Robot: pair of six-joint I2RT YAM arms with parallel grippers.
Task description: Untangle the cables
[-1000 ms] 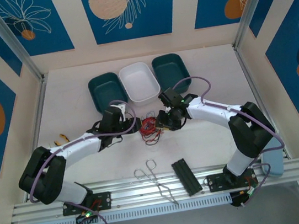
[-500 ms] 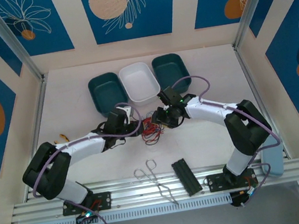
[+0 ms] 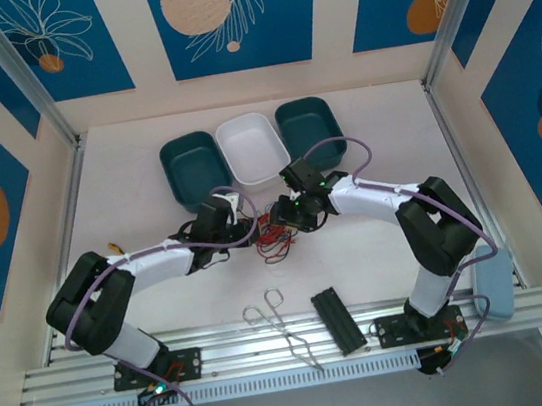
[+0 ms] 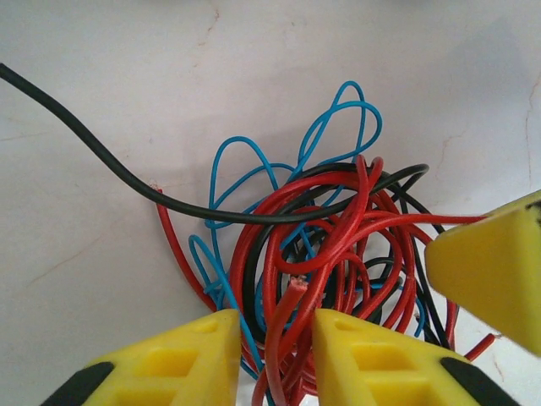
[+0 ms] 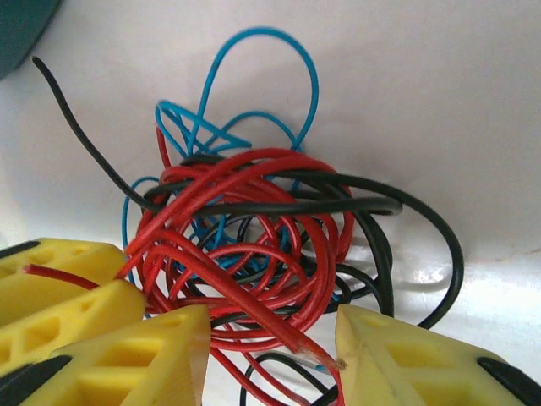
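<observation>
The cables lie as one tangle of red, blue and black strands on the white table, between the two arms. My left gripper is at the tangle's left side. In the left wrist view its yellow fingertips stand narrowly apart, with several red strands of the cables running between them. My right gripper is at the tangle's right side. Seen from the right wrist, it is partly open, and a red end of the cables lies loose in the gap. One black strand trails off to the left.
Behind the tangle stand a teal tray, a white tray and another teal tray. Metal tongs and a black block lie near the front edge. A small orange item sits at the left.
My left arm has reached to the right up to the tangle and its jaws have narrowed round red strands. My right gripper has shifted slightly left and back.
</observation>
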